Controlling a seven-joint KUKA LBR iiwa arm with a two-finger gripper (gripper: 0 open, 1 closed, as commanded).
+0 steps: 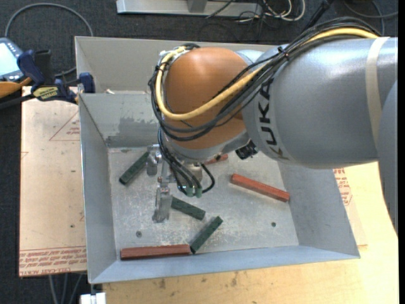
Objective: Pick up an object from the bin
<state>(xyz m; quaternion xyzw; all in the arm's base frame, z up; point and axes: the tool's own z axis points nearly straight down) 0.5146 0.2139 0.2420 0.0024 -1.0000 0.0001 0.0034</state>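
Hovering at the left end of a dark green bar (188, 209) lying left-to-right is the gripper (162, 209). Its grip cannot be told.

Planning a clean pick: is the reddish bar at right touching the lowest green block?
Apart. Camera view shows bare bin floor between the reddish bar and the green block.

A red-brown bar (155, 251) is laid flat along the front edge of the bin (95, 189). A dark green block (207, 233) is set slanted just beside its right end. A second red-brown bar (259, 187) is seen towards the right side, and another dark green block (134, 168) near the left wall.
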